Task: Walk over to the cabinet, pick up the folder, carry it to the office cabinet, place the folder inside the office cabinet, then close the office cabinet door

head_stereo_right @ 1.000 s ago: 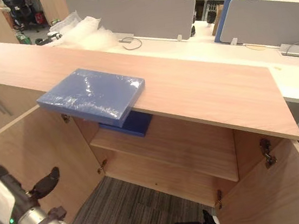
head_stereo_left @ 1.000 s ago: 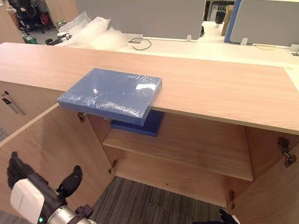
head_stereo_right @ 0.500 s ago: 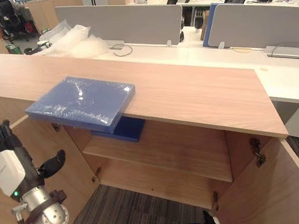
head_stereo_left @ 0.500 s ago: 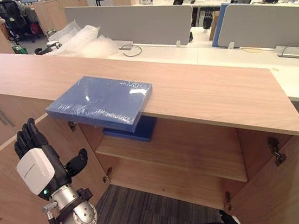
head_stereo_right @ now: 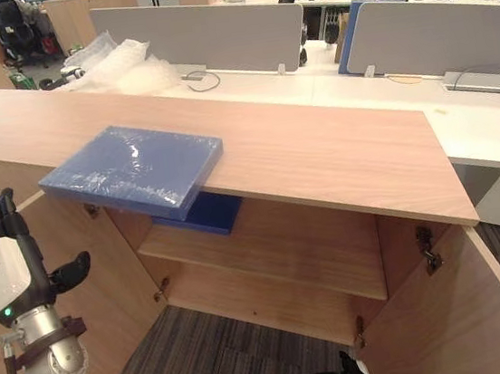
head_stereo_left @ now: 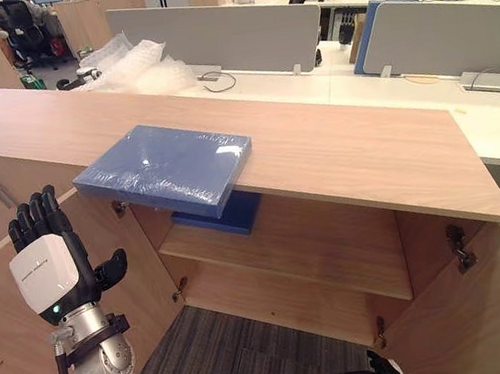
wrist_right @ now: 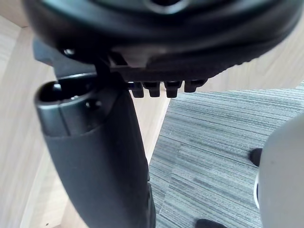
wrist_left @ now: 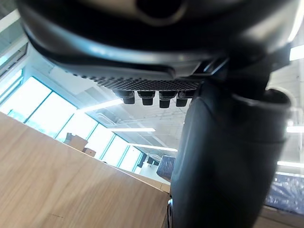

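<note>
At the lower left of the left eye view, the left hand (head_stereo_left: pixel 46 274) stands upright in front of the open left door (head_stereo_left: pixel 5 313). Its fingers are straight and spread, the thumb is out, and it holds nothing. In the right wrist view the right hand (wrist_right: pixel 102 156) hangs above the grey striped carpet (wrist_right: pixel 213 142), thumb stretched out, fingers loose, nothing in it.

Past them at mid-frame is the light wooden office cabinet (head_stereo_left: pixel 355 151), with its 2 doors swung wide. A dark blue flat folder (head_stereo_left: pixel 226 217) lies at the left end of its inner shelf (head_stereo_left: pixel 312 248). The blue rectangular folder wrapped in clear plastic film (head_stereo_left: pixel 163 166) lies flat on the cabinet top, left of centre, with its near corner overhanging the front edge. Crumpled clear bubble wrap (head_stereo_left: pixel 139 62) and grey fabric desk dividers (head_stereo_left: pixel 231 34) cross the upper frame.
</note>
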